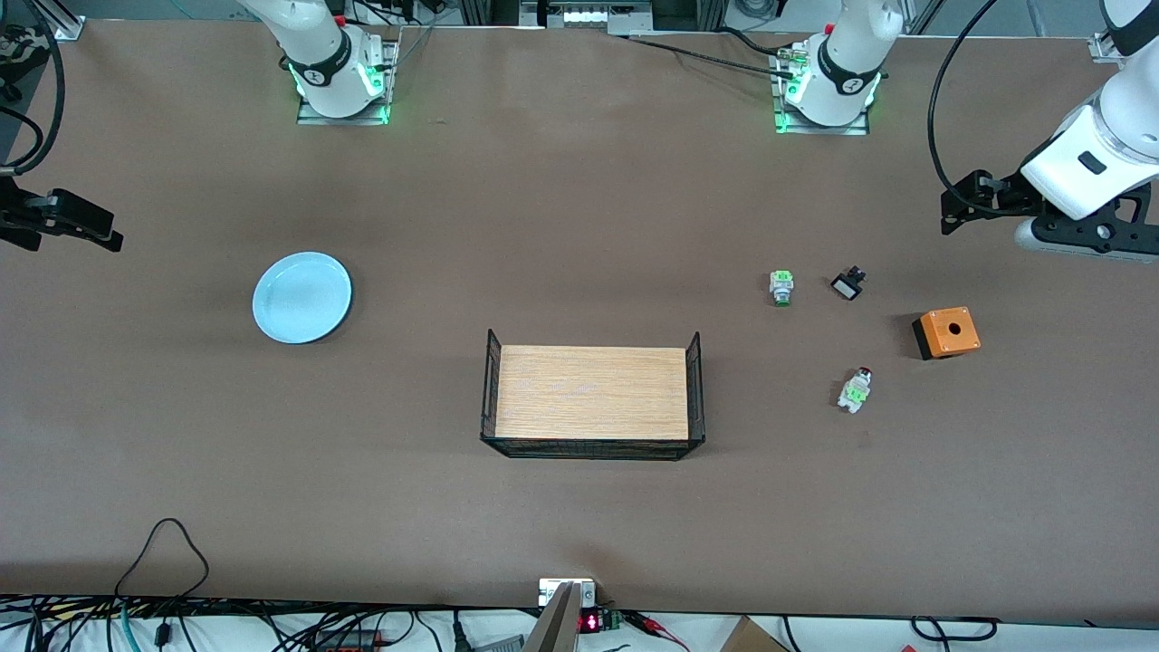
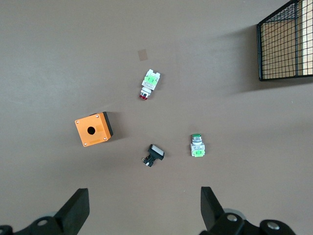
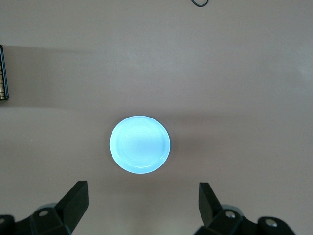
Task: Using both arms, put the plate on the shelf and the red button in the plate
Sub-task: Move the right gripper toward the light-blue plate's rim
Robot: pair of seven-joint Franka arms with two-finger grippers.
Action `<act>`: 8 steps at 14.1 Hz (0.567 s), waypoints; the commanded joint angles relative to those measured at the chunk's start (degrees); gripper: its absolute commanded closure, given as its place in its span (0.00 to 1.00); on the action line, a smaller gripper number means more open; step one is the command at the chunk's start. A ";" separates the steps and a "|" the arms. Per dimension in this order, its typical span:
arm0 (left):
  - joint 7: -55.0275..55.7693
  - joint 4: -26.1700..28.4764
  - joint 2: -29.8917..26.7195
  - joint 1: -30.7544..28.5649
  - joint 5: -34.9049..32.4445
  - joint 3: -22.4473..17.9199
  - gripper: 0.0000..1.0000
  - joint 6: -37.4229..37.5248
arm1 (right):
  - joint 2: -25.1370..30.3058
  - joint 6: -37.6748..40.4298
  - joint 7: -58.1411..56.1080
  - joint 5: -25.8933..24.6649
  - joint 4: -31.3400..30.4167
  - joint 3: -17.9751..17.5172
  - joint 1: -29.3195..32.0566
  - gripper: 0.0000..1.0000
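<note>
Lying unlabelled: plate (image 1: 301, 297), red button (image 1: 855, 390); both pincers spread wide, aloft.

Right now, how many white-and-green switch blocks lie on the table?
2. The red button lies nearer the front camera than the orange box. The green-tipped block lies beside the small black part.

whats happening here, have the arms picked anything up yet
Not yet. The plate lies on the table toward the right arm's end; the red button lies toward the left arm's end, near the orange box. The left gripper and right gripper are up in the air, jaws open and empty.
</note>
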State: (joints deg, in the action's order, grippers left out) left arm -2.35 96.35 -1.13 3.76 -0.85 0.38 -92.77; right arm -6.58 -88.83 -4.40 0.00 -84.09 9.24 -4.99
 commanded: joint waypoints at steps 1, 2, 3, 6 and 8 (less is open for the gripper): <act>-0.20 -1.87 0.86 0.11 0.32 -0.20 0.00 1.45 | 1.75 -0.47 -0.35 -0.09 -1.25 -0.01 -0.02 0.00; -0.20 -1.96 0.86 0.11 0.32 -0.20 0.00 1.45 | 1.75 -0.56 -0.35 -0.09 -1.25 -0.01 0.07 0.00; -0.20 -1.87 0.86 0.11 0.32 -0.20 0.00 1.45 | 1.66 -0.47 -0.35 0.00 -1.25 0.08 0.07 0.00; -0.20 -1.87 0.86 0.11 0.32 -0.20 0.00 1.45 | 0.26 -0.91 -0.35 0.09 -1.34 -0.01 0.07 0.00; -0.20 -1.87 0.86 0.11 0.32 -0.20 0.00 1.45 | -0.62 -1.00 -0.44 0.09 -1.34 -0.01 0.07 0.00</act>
State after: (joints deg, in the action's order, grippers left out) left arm -2.35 96.33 -1.12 3.76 -0.85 0.38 -92.70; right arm -6.87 -89.03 -4.40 0.00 -84.82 9.25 -4.94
